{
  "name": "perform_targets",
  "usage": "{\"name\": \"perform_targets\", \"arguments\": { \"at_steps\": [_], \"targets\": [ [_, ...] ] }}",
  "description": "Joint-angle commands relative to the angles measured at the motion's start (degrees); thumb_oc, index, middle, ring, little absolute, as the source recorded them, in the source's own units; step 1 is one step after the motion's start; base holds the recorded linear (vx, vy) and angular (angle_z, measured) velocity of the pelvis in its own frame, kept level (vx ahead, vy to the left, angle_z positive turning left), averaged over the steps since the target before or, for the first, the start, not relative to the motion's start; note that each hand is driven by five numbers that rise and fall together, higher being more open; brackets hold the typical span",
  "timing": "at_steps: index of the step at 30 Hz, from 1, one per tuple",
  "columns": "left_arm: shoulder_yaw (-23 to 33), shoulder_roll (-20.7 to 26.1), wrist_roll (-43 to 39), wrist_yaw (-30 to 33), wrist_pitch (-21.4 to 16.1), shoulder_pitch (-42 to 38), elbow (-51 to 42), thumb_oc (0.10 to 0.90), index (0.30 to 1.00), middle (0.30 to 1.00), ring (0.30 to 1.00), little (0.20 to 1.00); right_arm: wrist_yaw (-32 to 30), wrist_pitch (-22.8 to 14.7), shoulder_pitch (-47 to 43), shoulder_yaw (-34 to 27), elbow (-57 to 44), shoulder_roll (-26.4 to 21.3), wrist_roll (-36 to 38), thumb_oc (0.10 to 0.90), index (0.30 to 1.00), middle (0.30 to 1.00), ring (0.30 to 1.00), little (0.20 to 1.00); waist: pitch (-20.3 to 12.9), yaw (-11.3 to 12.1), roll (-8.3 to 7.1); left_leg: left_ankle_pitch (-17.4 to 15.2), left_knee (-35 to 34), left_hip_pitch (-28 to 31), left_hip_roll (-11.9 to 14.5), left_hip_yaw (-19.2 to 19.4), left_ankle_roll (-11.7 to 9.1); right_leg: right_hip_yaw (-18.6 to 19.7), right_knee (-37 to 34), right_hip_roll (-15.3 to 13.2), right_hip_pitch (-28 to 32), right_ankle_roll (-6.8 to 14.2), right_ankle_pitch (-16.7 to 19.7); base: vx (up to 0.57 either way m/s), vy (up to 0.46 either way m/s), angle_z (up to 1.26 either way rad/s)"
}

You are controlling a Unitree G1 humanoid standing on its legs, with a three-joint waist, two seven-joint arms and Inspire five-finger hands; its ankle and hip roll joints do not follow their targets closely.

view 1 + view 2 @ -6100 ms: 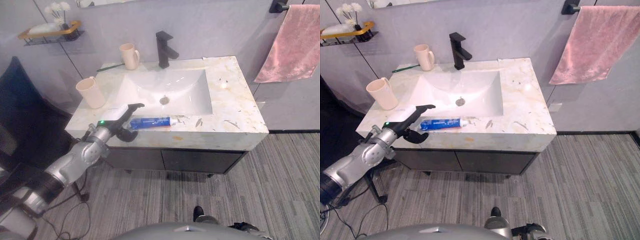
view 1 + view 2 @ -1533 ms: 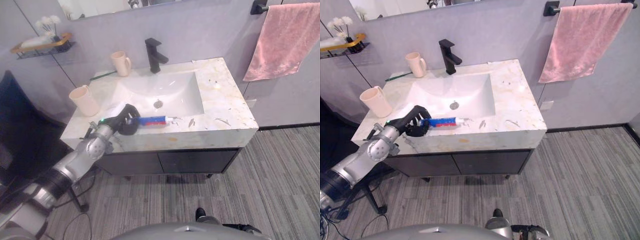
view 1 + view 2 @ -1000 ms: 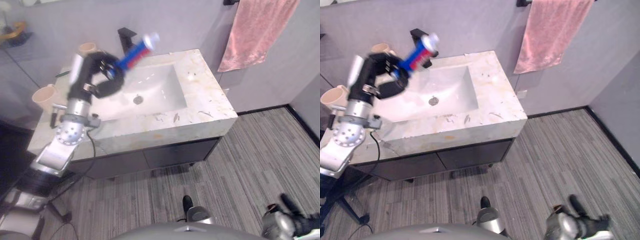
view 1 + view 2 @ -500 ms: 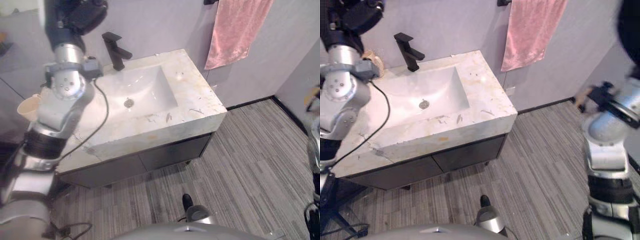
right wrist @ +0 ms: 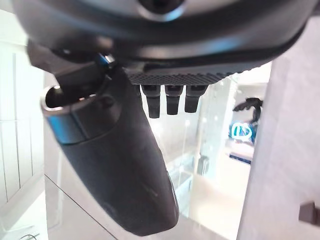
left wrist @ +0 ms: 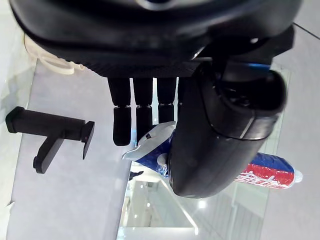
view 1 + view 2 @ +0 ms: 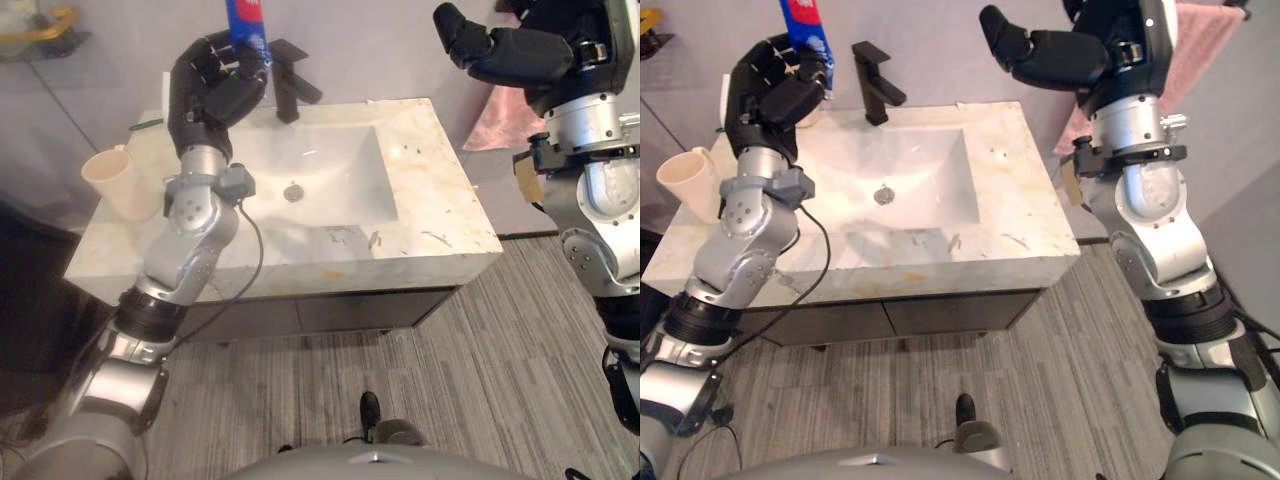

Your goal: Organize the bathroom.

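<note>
left hand (image 7: pixel 212 88) up high, fingers curled round the toothpaste tube (image 7: pixel 802 22) above the tabletop's (image 7: pixel 430 210) back left | right hand (image 7: pixel 1055 52) raised, fingers relaxed, holding nothing | risk – tube could slip and drop in the sink (image 7: pixel 320 170), or the arm clips the cup (image 7: pixel 118 182) coming down

Marble-patterned vanity surface (image 7: pixel 440 215) with inset white basin (image 7: pixel 320 165). On it: black faucet (image 7: pixel 290 68) behind the basin; cream mug (image 7: pixel 118 183) at the left edge; a thin green item (image 7: pixel 145 124), possibly a toothbrush, at the back left.
</note>
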Motion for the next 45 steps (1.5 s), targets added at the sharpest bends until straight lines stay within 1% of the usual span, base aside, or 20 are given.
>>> {"name": "perform_targets", "arguments": {
  "at_steps": [1, 6, 11, 15, 20, 24, 31, 37, 40, 41, 45],
  "targets": [
    [-1.56, 2.41, 5.78, -3.27, -9.69, -5.4, -3.9, 0.4, 0.3, 0.3, 0.3, 0.3, 3.36, -1.6, -9.98, -0.3, 1.72, 0.18, 4.51, 0.8, 0.9, 0.9, 0.9, 0.9, -4.98, 0.05, -3.1, 1.2, 2.07, -3.52, -4.1, 0.12, 2.94, 1.18, 6.14, 1.79, 2.93, 2.55, -12.06, -0.01, -0.022, 0.23],
    [-3.55, -0.17, 6.18, -5.66, -9.58, -4.95, -2.84, 0.4, 0.3, 0.3, 0.3, 0.3, 8.51, 3.04, -12.07, 1.81, 3.93, 1.76, 9.6, 0.8, 0.9, 0.9, 0.9, 0.9, -5.12, 0.6, -3.74, 1.08, 2.12, -3.71, -4.24, -0.5, 3.02, 0.51, 6.21, 1.59, 2.74, 2.61, -11.84, -0.01, -0.014, 0.16],
    [-5.67, -2.45, 5.99, -7.19, -8.94, -5.61, -1.22, 0.4, 0.3, 0.3, 0.3, 0.3, 10.47, 4.08, -15.46, 4.87, 6.88, 3.4, 9.2, 0.8, 0.9, 0.9, 0.9, 0.9, -5.28, 1.19, -4.2, 1.06, 2.01, -3.75, -4.29, -0.82, 3.1, -0.19, 6.09, 1.35, 2.7, 2.79, -11.5, -0.01, -0.003, 0.09],
    [-7.32, -4.39, 6.11, -7.92, -8.72, -6.04, 0.47, 0.4, 0.3, 0.3, 0.3, 0.3, 11.41, 4.09, -19.04, 6.97, 10.35, 3.86, 9.41, 0.8, 0.9, 0.9, 0.9, 0.9, -5.17, 1.63, -4.39, 1.04, 1.72, -3.55, -4.28, -1.27, 3.06, -0.84, 6.18, 1.25, 2.83, 2.88, -11.45, -0.01, 0.0, 0.12],
    [-7.68, -5.48, 6.68, -9.18, -8.61, -4.9, 0.88, 0.4, 0.3, 0.3, 0.3, 0.3, 11.83, 4.46, -21.39, 7.8, 12.66, 3.76, 9.73, 0.8, 0.9, 0.9, 0.9, 0.9, -5.09, 2.29, -4.64, 1.09, 1.58, -3.58, -4.33, -1.82, 3.15, -1.42, 6.46, 1.11, 2.86, 2.95, -11.57, 0.0, -0.006, 0.09],
    [-7.92, -5.83, 7.02, -10.06, -8.56, -4.43, 1.24, 0.4, 0.3, 0.3, 0.3, 0.3, 11.72, 4.52, -22.7, 8.18, 14.02, 3.38, 9.55, 0.8, 0.9, 0.9, 0.9, 0.9, -4.98, 2.74, -4.92, 1.05, 1.5, -3.68, -4.27, -2.06, 3.21, -1.89, 6.63, 0.98, 2.76, 3.0, -11.62, -0.01, -0.005, 0.12],
    [-8.38, -6.8, 7.04, -11.65, -7.74, -3.19, 1.14, 0.4, 0.3, 0.3, 0.3, 0.3, 12.4, 5.66, -24.59, 9.0, 16.93, 3.59, 11.57, 0.8, 0.9, 0.9, 0.9, 0.9, -4.9, 3.52, -5.25, 1.05, 1.82, -3.89, -4.11, -2.45, 3.19, -2.49, 6.72, 0.66, 2.86, 3.07, -11.64, 0.0, -0.001, 0.02],
    [-9.18, -7.64, 6.39, -12.98, -6.78, -2.97, 1.48, 0.4, 0.3, 0.3, 0.3, 0.3, 13.13, 5.23, -27.18, 10.8, 21.28, 4.92, 12.27, 0.8, 0.9, 0.9, 0.9, 0.9, -4.82, 4.34, -5.33, 1.07, 1.92, -3.88, -4.06, -2.76, 3.21, -2.95, 6.48, 0.42, 3.12, 3.09, -11.45, 0.0, 0.001, 0.01],
    [-9.32, -7.65, 6.25, -13.58, -6.63, -2.52, 1.63, 0.4, 0.3, 0.3, 0.3, 0.3, 13.1, 5.22, -27.88, 10.84, 22.39, 5.17, 13.32, 0.8, 0.9, 0.9, 0.9, 0.9, -4.87, 4.64, -5.34, 1.05, 1.93, -3.82, -4.0, -2.92, 3.17, -3.11, 6.52, 0.36, 3.26, 3.14, -11.51, 0.01, 0.001, 0.02],
    [-9.27, -7.87, 6.53, -14.1, -6.39, -2.18, 1.75, 0.4, 0.3, 0.3, 0.3, 0.3, 13.42, 5.73, -27.99, 10.49, 22.8, 5.31, 13.83, 0.8, 0.9, 0.9, 0.9, 0.9, -4.84, 4.76, -5.38, 1.05, 1.86, -3.75, -3.99, -3.01, 3.18, -3.2, 6.55, 0.32, 3.31, 3.18, -11.52, 0.01, -0.003, 0.05],
    [-9.72, -8.23, 7.01, -14.63, -6.22, -1.65, 1.61, 0.4, 0.3, 0.3, 0.3, 0.3, 13.8, 5.54, -28.8, 10.86, 23.72, 5.71, 13.65, 0.8, 0.9, 0.9, 0.9, 0.9, -4.83, 5.09, -5.45, 1.16, 1.81, -3.82, -3.95, -3.23, 3.19, -3.35, 6.59, 0.26, 3.32, 3.2, -11.52, 0.01, -0.007, 0.04]
  ]
}}
